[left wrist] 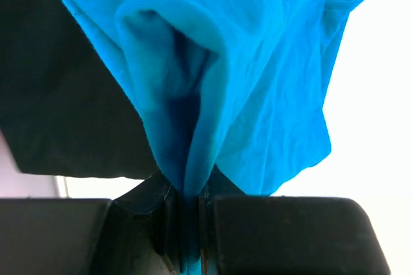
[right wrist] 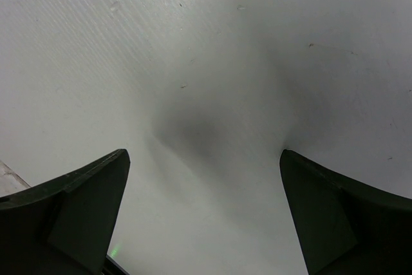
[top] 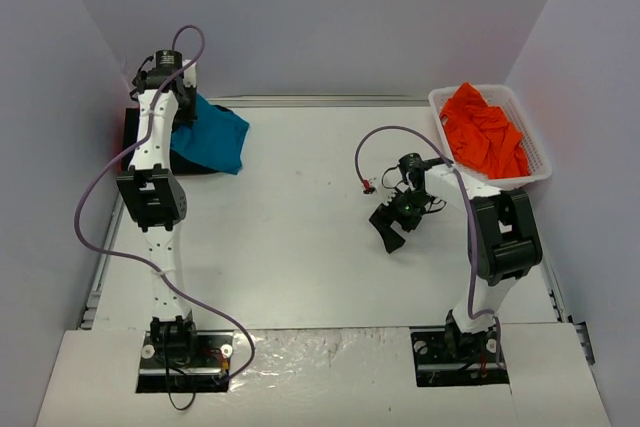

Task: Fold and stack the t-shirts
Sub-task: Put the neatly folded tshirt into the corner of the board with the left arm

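Slippage risk: left jaws clench only a thin fold of the teal t-shirt [left wrist: 257, 62] at the worktop's [top: 300, 257] far-left corner (over a black t-shirt [left wrist: 58, 94]); right jaws gape, empty. A hard pull may free it.

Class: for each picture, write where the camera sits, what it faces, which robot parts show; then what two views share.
Top external: above and behind the robot, looking down at the table; left arm and right arm show whole.
Left wrist: on the left arm, facing the teal shirt pinched in the left gripper.
Right wrist: on the right arm, facing the table; the open right gripper shows.
Shared: top and left wrist both show the teal shirt.
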`<action>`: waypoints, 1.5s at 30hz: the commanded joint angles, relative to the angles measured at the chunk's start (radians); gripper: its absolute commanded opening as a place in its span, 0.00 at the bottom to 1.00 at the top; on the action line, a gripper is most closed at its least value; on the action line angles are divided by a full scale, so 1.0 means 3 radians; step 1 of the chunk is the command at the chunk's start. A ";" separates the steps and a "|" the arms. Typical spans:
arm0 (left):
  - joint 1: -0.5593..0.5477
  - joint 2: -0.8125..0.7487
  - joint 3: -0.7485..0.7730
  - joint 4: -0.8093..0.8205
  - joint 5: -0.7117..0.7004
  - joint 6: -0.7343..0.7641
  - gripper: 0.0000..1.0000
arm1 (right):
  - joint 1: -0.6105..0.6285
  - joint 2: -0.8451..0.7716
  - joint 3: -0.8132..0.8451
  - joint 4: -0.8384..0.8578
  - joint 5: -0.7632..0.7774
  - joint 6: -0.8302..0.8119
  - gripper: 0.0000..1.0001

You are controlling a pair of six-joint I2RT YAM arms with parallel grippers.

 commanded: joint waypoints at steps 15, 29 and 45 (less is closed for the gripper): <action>0.0021 -0.0327 0.0414 0.0183 -0.0425 0.0347 0.02 | 0.0023 0.0285 -0.0050 -0.0125 0.0178 0.0023 1.00; 0.0169 -0.0383 0.0333 0.0346 -0.0619 0.0449 0.02 | 0.0028 0.0356 -0.0056 -0.0130 0.0234 0.0038 1.00; 0.0394 -0.0317 -0.0056 0.0627 -0.0635 0.0638 0.02 | 0.0023 0.0464 -0.0061 -0.0130 0.0265 0.0053 1.00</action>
